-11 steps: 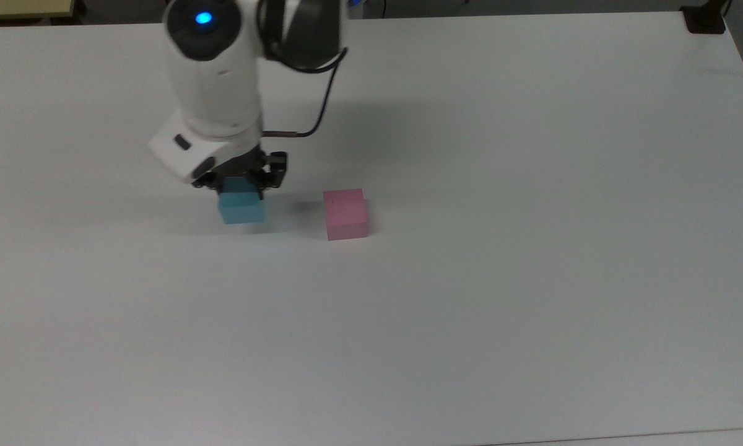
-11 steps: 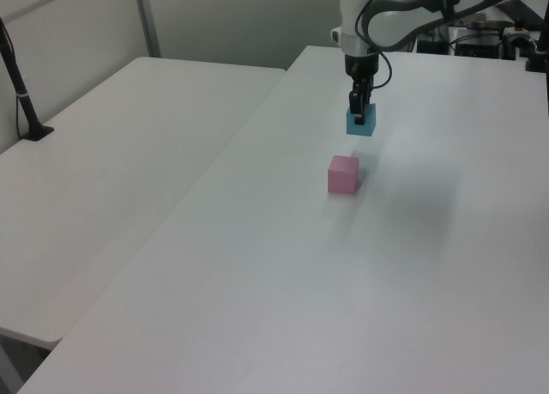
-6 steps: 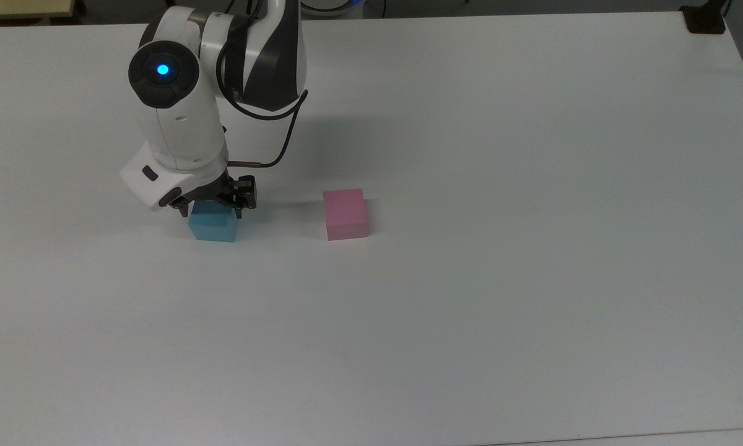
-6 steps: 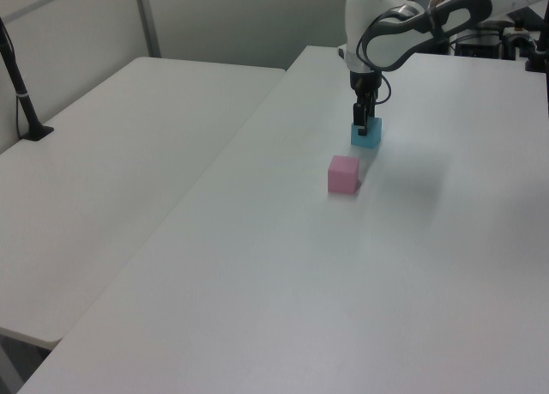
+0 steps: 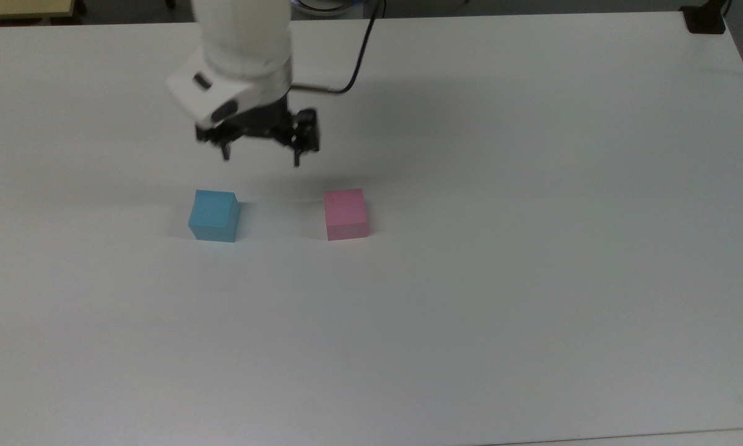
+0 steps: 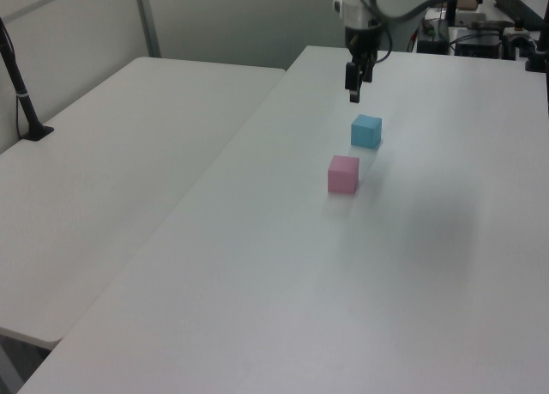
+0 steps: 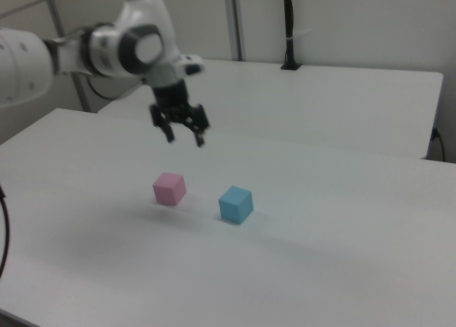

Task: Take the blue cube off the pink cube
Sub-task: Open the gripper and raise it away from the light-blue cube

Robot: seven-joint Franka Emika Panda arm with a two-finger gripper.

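cubes apart, arm clear above

desk point(image 5: 470, 322) surface spreads bare and white across the foreground of the top view. further in, the two cubes sit on it side by side with a clear gap between them: the blue cube point(image 5: 214, 215) toward the top view's left, the pink cube point(image 5: 345, 214) toward the top view's right, neither touching the other. with blue flat on the desk and off pink, the task looks done. beyond them the gripper point(image 5: 259, 155) hangs in the air over the gap, nearer the far edge, its jaws spread apart and holding nothing. that height and emptiness suit an arm that is finished with the blue cube. in the right view the gripper point(image 7: 183, 136) floats well above both cubes.
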